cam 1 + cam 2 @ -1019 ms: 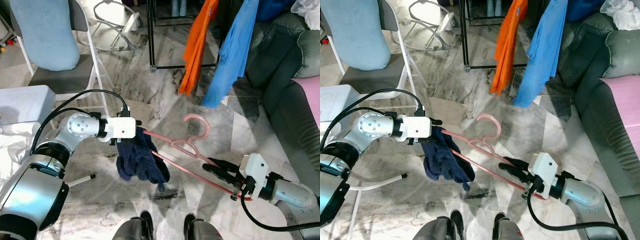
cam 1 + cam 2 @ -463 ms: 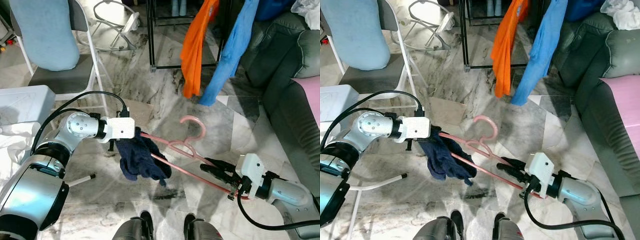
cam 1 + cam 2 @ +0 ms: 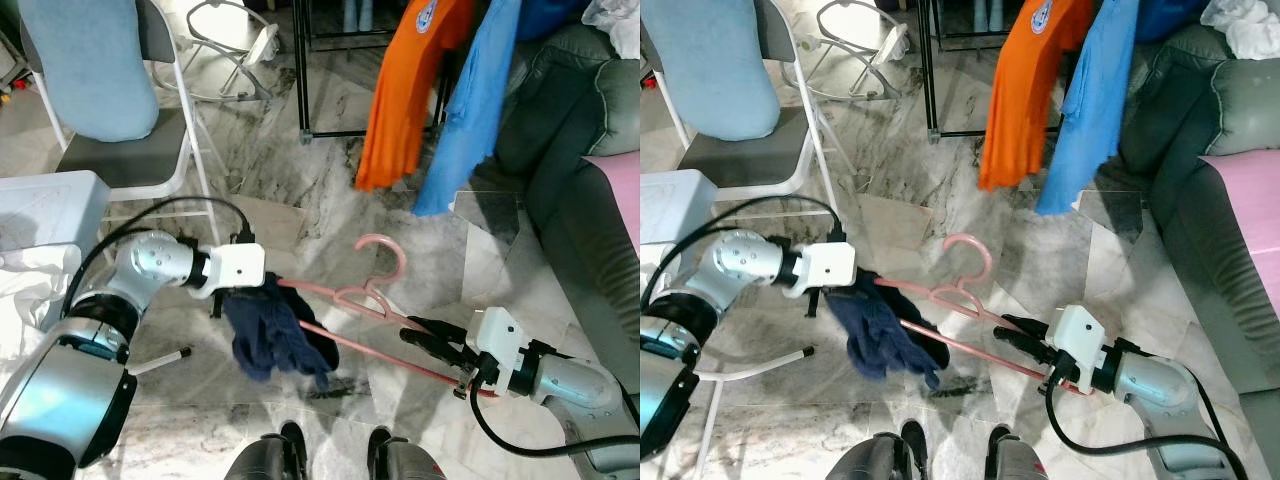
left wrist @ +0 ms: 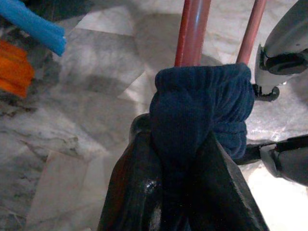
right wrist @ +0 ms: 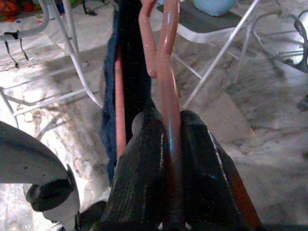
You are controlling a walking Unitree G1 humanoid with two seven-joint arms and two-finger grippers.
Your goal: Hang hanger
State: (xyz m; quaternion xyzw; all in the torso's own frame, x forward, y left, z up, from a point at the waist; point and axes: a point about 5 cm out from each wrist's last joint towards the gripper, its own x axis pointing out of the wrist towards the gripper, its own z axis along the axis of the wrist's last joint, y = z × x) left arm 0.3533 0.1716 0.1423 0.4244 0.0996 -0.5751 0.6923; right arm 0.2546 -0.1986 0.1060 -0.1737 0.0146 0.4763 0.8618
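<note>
Pink hanger (image 3: 350, 300) between both grippers' clamped fingers (image 5: 144, 163)

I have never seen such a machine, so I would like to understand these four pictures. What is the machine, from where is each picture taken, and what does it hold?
This is a humanoid robot with two silver arms, each ending in a gripper with two black fingers. The two wide pictures come from a stereo camera on its head, looking down at a marble floor; its own feet show at the bottom edge. The two close pictures come from cameras on the wrists, looking along the fingers.

Between its arms it holds a pink hanger. The left gripper is closed on a dark blue garment draped over one end of the hanger. The right gripper is closed on the hanger's other end.

Farther ahead, an orange shirt and a blue shirt hang from a black rack. A folding chair stands on the left, a grey sofa on the right.
</note>
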